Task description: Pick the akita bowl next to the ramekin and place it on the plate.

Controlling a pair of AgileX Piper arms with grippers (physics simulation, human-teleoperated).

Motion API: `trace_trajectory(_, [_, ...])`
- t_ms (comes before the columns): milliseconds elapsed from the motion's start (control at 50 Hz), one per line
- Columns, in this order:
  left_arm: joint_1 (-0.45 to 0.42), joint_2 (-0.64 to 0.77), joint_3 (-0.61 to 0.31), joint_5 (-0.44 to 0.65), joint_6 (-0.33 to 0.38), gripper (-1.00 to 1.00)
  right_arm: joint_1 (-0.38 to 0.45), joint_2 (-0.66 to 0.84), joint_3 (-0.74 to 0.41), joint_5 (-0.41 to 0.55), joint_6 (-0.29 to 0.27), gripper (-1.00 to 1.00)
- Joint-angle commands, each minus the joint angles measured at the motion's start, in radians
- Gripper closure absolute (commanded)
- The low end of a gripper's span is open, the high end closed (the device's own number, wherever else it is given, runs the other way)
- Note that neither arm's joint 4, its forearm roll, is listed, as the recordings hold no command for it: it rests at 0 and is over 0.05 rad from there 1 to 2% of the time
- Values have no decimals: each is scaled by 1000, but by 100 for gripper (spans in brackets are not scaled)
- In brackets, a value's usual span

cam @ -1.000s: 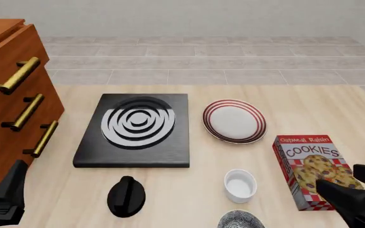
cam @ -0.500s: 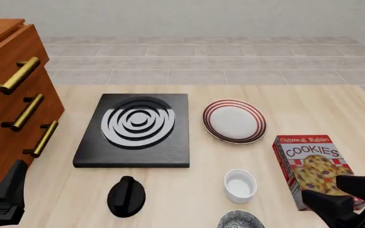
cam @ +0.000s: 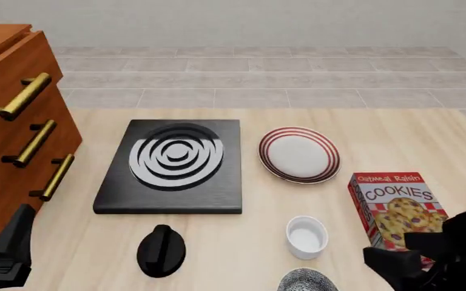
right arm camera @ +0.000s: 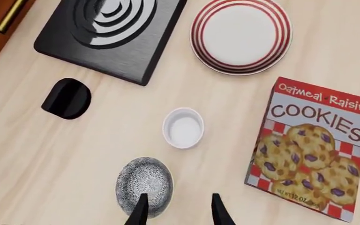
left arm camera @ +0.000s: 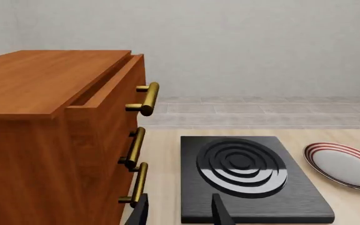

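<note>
In the left wrist view your left jaws (left arm camera: 178,211) idle apart beside the stove plate (left arm camera: 250,180); in front, you're approaching the akita bowl (cam: 307,280); in the right wrist view, right jaws (right arm camera: 177,211) gape, empty akita bowl just beside one tip, empty ramekin (right arm camera: 183,128) and plate (right arm camera: 241,36) beyond, so centre, then descend.

I'm sitting at a pale wood worktop (cam: 216,254) with a brown wooden drawer cabinet (cam: 6,121), brass handles (cam: 20,97), standing off to my left. Beige tiled floor (cam: 257,73) running back to a plain grey wall (cam: 257,21).
</note>
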Motion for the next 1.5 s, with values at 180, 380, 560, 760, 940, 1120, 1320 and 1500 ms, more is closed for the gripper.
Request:
trace_trajectory(180, [0, 0, 0, 0, 0, -100, 56, 61, 62, -87, 63, -100])
trace_trajectory(380, [0, 0, 0, 0, 0, -100, 74, 95, 87, -135, 81, -100])
trace_trajectory(560, [0, 0, 0, 0, 0, -100, 88, 131, 114, -186, 95, -100])
trace_trajectory(760, [0, 0, 0, 0, 0, -100, 102, 171, 145, -234, 107, -100])
trace_trajectory(940, [0, 0, 0, 0, 0, -100, 116, 208, 149, -254, 108, -100])
trace_trajectory(1120, [0, 0, 0, 0, 0, -100, 129, 226, 158, -270, 121, -100])
trace_trajectory(1320, [0, 0, 0, 0, 0, -100, 153, 250, 173, -294, 125, -100])
trace_trajectory(1500, [0, 0, 0, 0, 0, -100, 165, 272, 183, -318, 130, -100])
